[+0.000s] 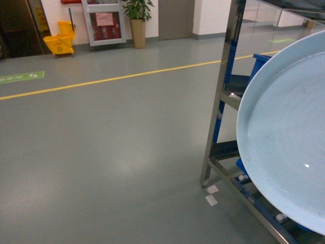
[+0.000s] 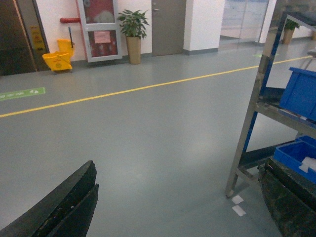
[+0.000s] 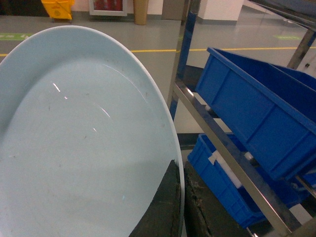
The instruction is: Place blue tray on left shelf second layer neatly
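The right gripper (image 3: 180, 207) pinches the blue tray (image 3: 84, 143) by its rim, holding it tilted just in front of the steel rack (image 3: 232, 153), while the left gripper (image 2: 173, 207) hangs spread and empty. The second tier already holds a blue crate (image 3: 261, 118) (free room beside it is hard to judge), so the tray's wide edge could knock the corner post (image 1: 226, 96) or the crate and twist out of that one-sided pinch.

Right end effector (image 3: 180, 202) pinched shut; left end effector (image 2: 177, 202) spread wide.
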You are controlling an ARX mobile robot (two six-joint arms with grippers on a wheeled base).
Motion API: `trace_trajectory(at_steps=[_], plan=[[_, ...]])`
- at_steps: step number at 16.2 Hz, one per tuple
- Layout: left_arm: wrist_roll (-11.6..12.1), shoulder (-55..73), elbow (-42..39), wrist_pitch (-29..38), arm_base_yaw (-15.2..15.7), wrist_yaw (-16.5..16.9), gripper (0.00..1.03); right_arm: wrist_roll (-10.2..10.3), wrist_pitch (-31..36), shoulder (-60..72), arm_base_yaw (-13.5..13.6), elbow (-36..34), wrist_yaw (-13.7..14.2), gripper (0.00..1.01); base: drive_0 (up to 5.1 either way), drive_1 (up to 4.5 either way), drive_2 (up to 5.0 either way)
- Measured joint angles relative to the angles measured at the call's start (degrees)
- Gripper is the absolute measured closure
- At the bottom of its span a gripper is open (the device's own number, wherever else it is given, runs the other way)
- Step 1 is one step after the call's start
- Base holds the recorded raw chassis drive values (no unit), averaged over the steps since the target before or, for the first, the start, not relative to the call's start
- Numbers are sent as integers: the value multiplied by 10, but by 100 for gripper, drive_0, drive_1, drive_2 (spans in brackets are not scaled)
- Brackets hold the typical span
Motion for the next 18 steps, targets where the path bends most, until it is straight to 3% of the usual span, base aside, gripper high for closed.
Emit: trace_trajectory(at_steps=[18], plan=[[0, 0, 0, 0, 0, 0, 5, 0, 0, 0, 0, 0, 0, 99, -155, -155, -155]])
